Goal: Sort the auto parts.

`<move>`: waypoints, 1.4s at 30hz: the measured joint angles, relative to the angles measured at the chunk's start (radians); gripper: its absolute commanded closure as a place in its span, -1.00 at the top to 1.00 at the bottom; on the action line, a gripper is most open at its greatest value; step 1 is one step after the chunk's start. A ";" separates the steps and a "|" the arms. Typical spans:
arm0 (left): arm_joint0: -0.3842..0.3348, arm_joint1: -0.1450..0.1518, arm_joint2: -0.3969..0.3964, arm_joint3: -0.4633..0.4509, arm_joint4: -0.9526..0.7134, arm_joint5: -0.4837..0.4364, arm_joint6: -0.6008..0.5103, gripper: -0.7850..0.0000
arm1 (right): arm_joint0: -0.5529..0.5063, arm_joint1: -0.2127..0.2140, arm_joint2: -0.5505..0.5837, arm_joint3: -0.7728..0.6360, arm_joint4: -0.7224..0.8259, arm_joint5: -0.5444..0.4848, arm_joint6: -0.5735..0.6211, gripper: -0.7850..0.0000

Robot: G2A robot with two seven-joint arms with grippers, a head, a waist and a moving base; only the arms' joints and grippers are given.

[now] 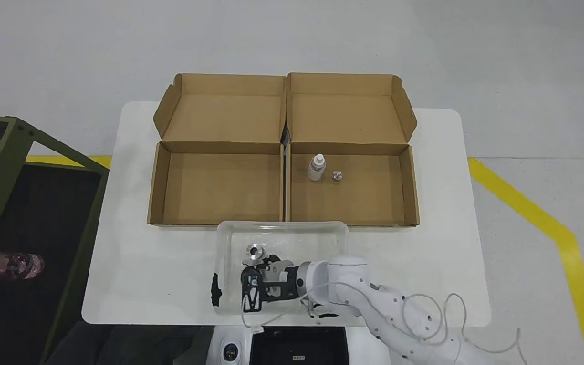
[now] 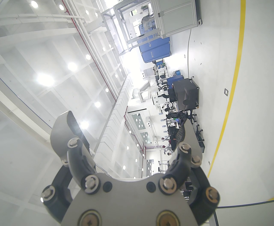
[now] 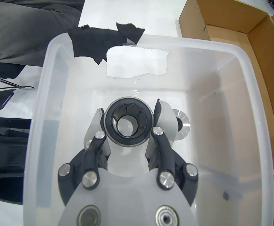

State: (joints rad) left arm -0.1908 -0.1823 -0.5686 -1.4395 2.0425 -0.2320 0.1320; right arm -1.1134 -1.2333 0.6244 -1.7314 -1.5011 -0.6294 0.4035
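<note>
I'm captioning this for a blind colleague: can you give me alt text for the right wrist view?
The right gripper clamps a black ring-shaped part between its fingers inside a clear plastic bin. A silver part lies beside it, and a cardboard box stands beyond the bin.

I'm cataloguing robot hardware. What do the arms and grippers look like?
The right arm is smooth, white and rounded, with a thin pale cable looping beside it. The right gripper and left gripper match: silver metal baseplate, black curved linkages with round silver bolts, pale metal fingers with black ribbed pads.
</note>
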 measured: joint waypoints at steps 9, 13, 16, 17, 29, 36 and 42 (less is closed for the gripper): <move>0.000 0.000 0.000 0.000 0.000 0.000 0.000 1.00 | -0.005 -0.001 0.013 -0.021 0.013 -0.014 -0.010 -1.00; 0.000 0.000 0.000 0.000 0.000 0.000 0.000 1.00 | -0.019 0.005 0.035 -0.047 0.042 -0.037 -0.021 -1.00; 0.000 0.000 0.000 0.000 0.000 0.000 0.000 1.00 | -0.033 0.011 0.057 -0.070 0.063 -0.053 -0.028 -1.00; 0.000 0.000 0.000 0.000 0.000 0.000 0.000 1.00 | -0.037 0.014 0.065 -0.078 0.072 -0.057 -0.032 -1.00; 0.000 0.000 0.000 0.000 0.000 0.000 0.000 1.00 | -0.101 0.052 0.228 -0.183 0.199 -0.107 -0.069 -1.00; 0.000 0.000 0.000 0.000 0.000 0.000 0.000 1.00 | -0.112 0.063 0.307 -0.198 0.283 -0.101 -0.080 -1.00; 0.000 0.000 0.000 0.000 0.000 0.000 0.000 1.00 | -0.091 0.064 0.346 -0.173 0.371 -0.081 -0.082 -1.00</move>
State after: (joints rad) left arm -0.1908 -0.1823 -0.5686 -1.4395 2.0425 -0.2320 0.1320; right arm -1.2048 -1.1688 0.9704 -1.9040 -1.1303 -0.7108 0.3213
